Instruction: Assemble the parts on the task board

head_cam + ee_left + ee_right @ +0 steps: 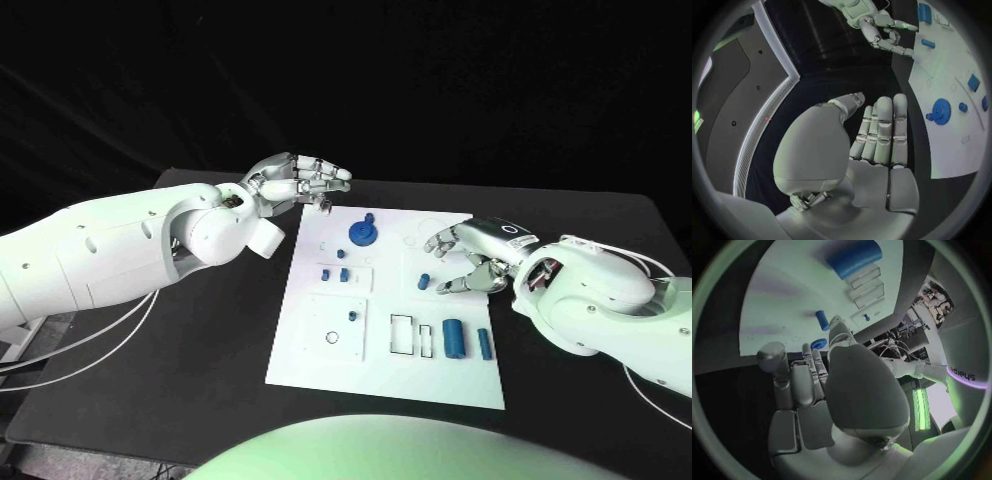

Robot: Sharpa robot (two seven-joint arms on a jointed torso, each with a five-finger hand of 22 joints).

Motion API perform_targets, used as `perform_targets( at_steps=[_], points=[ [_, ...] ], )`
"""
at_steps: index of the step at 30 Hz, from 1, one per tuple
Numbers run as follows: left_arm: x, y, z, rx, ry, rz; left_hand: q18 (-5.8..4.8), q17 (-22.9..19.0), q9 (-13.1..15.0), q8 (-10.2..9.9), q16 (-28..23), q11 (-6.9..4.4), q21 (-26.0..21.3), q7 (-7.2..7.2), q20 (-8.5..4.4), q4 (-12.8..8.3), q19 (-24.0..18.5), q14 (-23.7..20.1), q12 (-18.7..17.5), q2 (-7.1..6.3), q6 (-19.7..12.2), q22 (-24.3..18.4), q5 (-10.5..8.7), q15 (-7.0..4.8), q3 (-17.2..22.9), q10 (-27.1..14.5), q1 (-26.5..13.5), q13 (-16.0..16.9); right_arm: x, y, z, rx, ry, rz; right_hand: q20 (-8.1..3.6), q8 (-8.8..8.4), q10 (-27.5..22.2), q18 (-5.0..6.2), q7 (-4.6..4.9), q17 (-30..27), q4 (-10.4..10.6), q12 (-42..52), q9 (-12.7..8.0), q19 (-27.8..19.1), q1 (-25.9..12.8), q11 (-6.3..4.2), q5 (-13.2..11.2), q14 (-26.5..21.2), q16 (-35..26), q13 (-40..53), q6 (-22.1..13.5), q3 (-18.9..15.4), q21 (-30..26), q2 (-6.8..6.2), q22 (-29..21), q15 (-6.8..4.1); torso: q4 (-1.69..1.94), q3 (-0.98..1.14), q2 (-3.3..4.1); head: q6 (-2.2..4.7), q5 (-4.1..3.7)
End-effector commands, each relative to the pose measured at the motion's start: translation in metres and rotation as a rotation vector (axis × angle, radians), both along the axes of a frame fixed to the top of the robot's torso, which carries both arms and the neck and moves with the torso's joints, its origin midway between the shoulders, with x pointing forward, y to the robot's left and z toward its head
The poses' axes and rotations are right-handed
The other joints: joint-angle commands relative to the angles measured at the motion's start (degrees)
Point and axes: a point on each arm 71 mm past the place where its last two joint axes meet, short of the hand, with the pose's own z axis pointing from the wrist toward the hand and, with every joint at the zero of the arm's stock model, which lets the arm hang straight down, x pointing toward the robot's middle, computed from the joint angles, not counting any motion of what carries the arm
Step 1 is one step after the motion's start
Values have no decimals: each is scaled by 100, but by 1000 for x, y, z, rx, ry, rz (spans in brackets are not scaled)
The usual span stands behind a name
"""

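Note:
The white task board [325,350] lies mid-table. A blue gear [365,233] sits at its far end, and a small blue peg [423,282] stands near its right side. Two blue cylinders [454,338] [486,344] lie nearer me on the right, and two tiny blue pieces [336,273] sit left of centre. My right hand [469,260] hovers just right of the peg with its fingers curved apart and nothing in them. My left hand [296,180] hangs over the board's far left corner, fingers straight [879,135] and empty. The gear [941,111] lies to the right of those fingers.
Rectangular slots [411,335] and a round hole [333,338] mark the board's near half. Black tabletop [188,380] surrounds the board. White cables [72,350] trail off the left arm at the table's left edge.

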Motion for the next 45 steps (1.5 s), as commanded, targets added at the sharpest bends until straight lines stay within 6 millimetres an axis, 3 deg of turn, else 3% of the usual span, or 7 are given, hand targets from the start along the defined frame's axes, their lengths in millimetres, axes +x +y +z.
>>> perform_targets(
  at_steps=[1,5,8,17,37,45],
  points=[
    [-1,-2,0,-12,-1,-24,81,-2,1,-14,11,-9,-25,46,15,-9,15,-3,38,9,-57,-6,27,30,-20,-42,-50,6,-1,2,-6,-26,31,17,-8,43,83,62,34,102,-17,86,7,96,40,-24,-6,90,73,-6,51,36,114,68,76,2,6,-9,10,3,-3],
    [-1,-3,0,-12,0,-27,81,-2,1,-14,11,-9,-25,46,15,-9,15,-3,38,9,-57,-6,27,30,-20,-42,-50,6,0,6,-11,-15,35,20,-41,91,240,32,98,243,-32,239,21,195,83,-74,-10,132,171,-7,154,140,264,185,180,-35,1,-18,8,0,3],
    [-2,-3,0,-13,1,-29,81,-2,1,-14,11,-9,-25,46,15,-9,15,-3,38,9,-57,-6,27,30,-20,-42,-50,6,1,8,-13,-2,37,19,-90,164,495,-9,211,376,-52,391,32,310,173,-133,-125,166,271,-39,346,343,458,391,323,-85,5,-21,9,-4,7],
    [-2,-4,0,-14,2,-32,81,-2,1,-14,11,-9,-25,46,15,-9,15,-3,38,9,-57,-6,27,30,-20,-42,-50,6,4,15,-20,11,54,27,-111,218,973,-48,215,474,-34,351,-12,403,154,-147,-153,185,373,-106,683,735,643,571,483,-100,5,-18,7,-19,18],
    [-2,-3,0,-12,4,-30,82,2,5,-2,28,-9,-25,48,18,-5,24,9,58,23,-62,-9,26,31,-22,-53,-61,12,3,20,-31,-13,94,38,-121,253,1225,-62,210,489,-37,155,-68,430,32,-165,-152,185,420,-109,1018,1118,716,511,569,-112,-4,-15,12,-52,29],
    [-2,-3,0,-11,6,-31,82,2,5,-2,28,-9,-25,48,18,-5,24,9,58,23,-62,-9,26,31,-22,-53,-61,12,4,21,-35,-33,96,41,-142,256,1347,-64,178,483,-50,37,-106,431,119,-195,-142,181,439,-107,1136,1558,729,493,605,-139,1,-8,9,-60,27]
  ],
)
